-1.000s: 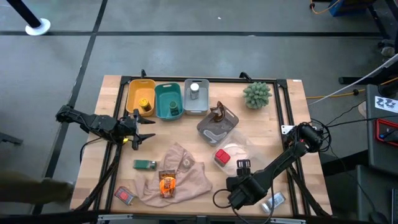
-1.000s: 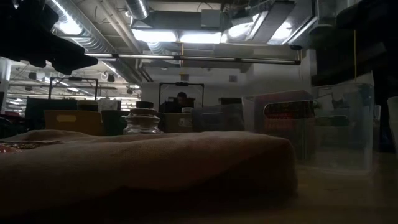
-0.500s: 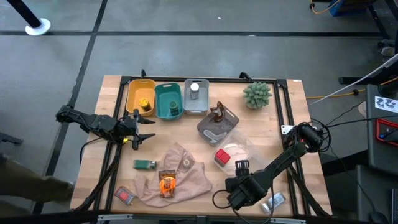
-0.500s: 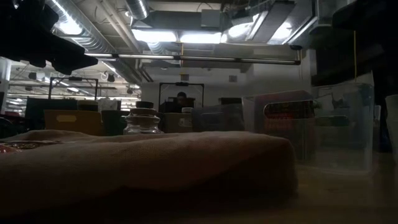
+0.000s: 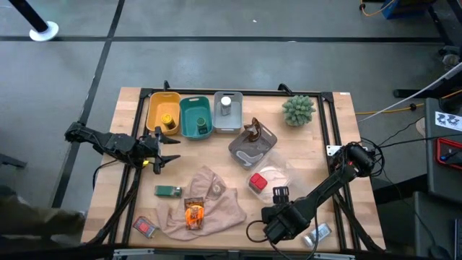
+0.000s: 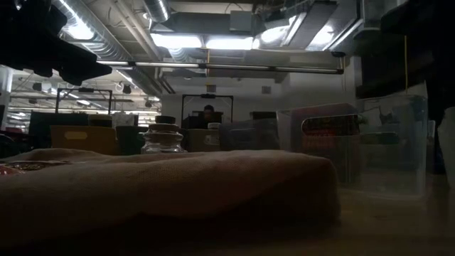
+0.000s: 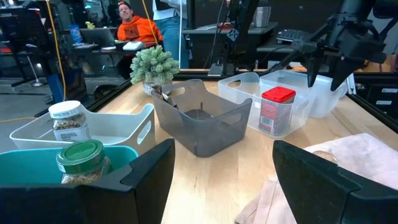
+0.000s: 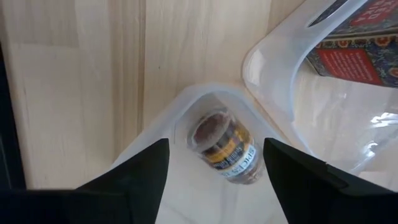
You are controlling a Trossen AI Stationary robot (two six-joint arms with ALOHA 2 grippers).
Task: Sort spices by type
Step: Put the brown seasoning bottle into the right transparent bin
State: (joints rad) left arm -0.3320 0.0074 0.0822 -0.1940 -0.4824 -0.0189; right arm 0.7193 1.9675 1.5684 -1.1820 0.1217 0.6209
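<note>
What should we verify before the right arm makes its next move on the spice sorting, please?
1. Right hand open: ok, fingers spread.
2. Target lined up: ok, a brown jar lies on its side in a clear bin, between the fingers.
3. Neighbours clear: ok, the red box sits in the adjoining clear bin.
4. Left hand out of the way: ok, open and empty, beside the yellow bin.
5. Right hand's height above the jar: cannot tell.
6. Sorting finished: not ok, an orange sachet lies on the beige cloth.
</note>
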